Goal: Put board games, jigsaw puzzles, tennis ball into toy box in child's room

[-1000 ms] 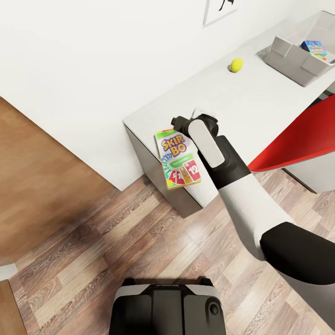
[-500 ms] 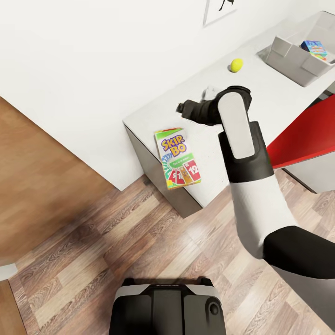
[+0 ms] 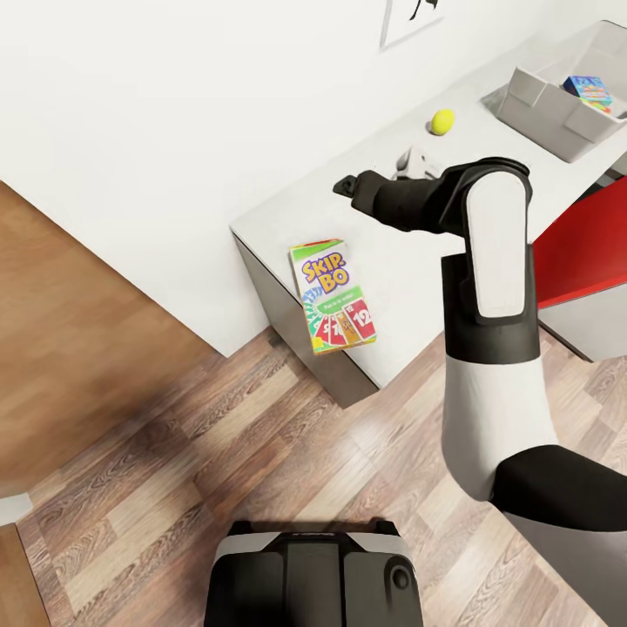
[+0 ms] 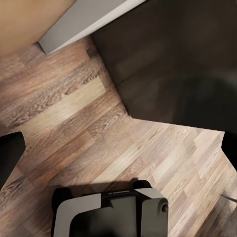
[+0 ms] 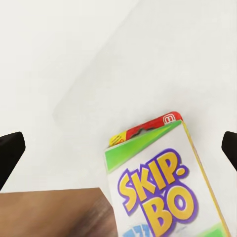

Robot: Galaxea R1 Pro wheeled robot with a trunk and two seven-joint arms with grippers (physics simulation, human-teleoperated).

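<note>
Skip-Bo box (image 3: 333, 298) overhangs table (image 3: 409, 261) edge; my right fingers (image 5: 12, 148), spread apart, should clamp it squarely.

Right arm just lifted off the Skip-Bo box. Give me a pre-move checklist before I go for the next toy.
1. Skip-Bo box released, flat on table: ok, though it overhangs the near edge.
2. Right tool empty, fingers spread: ok.
3. Tennis ball free on the table, untouched: ok.
4. Toy box open-topped, already holding a blue game: ok.
5. Left tool holding nothing: ok; its fingertips sit wide apart over floor.
6. Jigsaw puzzles located: cannot tell.
</note>
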